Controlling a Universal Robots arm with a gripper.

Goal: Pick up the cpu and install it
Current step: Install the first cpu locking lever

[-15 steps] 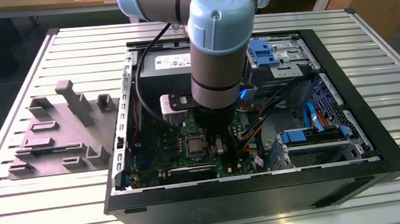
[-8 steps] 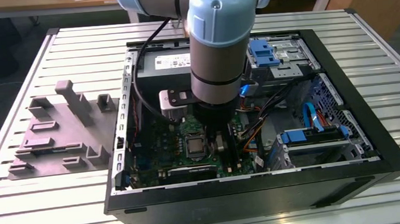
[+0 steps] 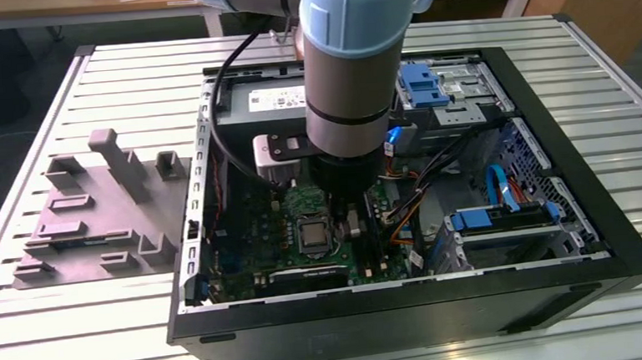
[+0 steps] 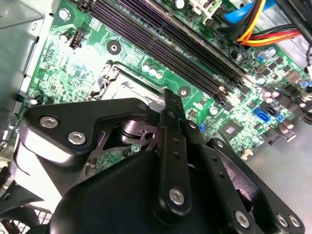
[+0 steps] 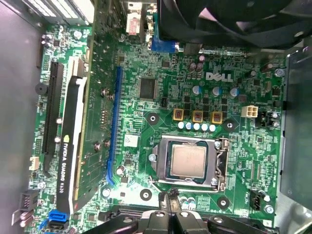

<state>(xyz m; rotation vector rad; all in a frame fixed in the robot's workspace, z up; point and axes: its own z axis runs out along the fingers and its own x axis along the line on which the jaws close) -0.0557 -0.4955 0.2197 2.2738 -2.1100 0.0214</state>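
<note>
The cpu (image 5: 187, 161), a pale silvery square, lies flat inside the metal-framed socket (image 5: 220, 163) on the green motherboard (image 5: 234, 97). No finger touches it. My gripper (image 5: 170, 199) hovers just off one side of the socket, with its dark fingertips drawn together and nothing between them. In the second wrist view the gripper (image 4: 167, 97) points at the socket's edge (image 4: 109, 73) from above. In the exterior view my arm (image 3: 345, 103) reaches straight down into the open computer case, right beside the socket (image 3: 313, 233).
A grey moulded tray (image 3: 89, 219) sits on the slatted table at the exterior view's left. The black case walls (image 3: 588, 172) ring the board. A graphics card (image 5: 73, 136), memory slots (image 4: 161, 39), a fan (image 5: 234, 19) and coloured cables (image 4: 263, 29) crowd around the socket.
</note>
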